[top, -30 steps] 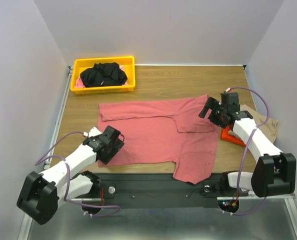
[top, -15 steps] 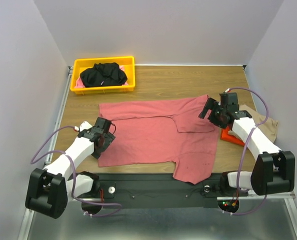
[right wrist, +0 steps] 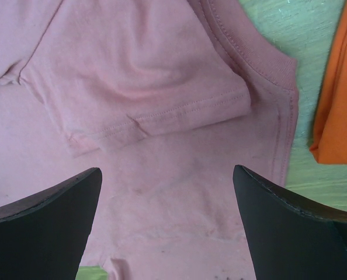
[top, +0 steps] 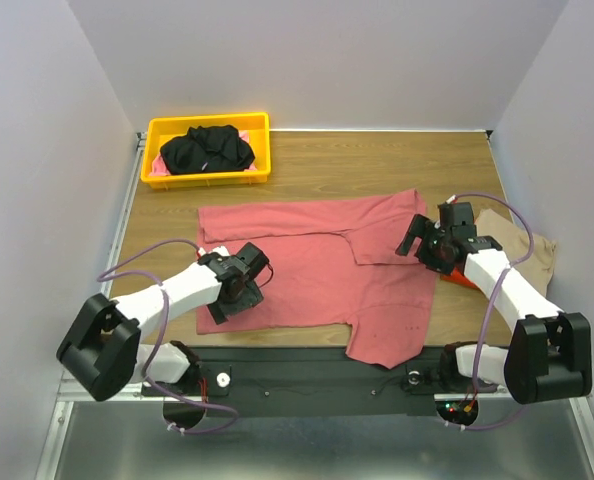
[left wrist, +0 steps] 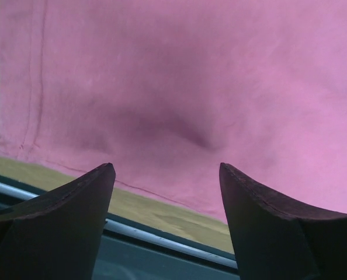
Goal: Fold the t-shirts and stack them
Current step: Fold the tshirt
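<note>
Left gripper (top: pixel 227 300) shifted right, over dusty-red t-shirt (top: pixel 317 265), jaws apart

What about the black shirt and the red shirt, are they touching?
Apart. Top view shows the black shirt in the bin, bare table between it and the red shirt.

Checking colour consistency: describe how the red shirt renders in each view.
Top view: evenly lit, sharp, shirt dusty red. Left wrist: magenta cast, soft focus, shadowed dimple. Right wrist: paler pink, stitching crisp, table tinted green.
</note>
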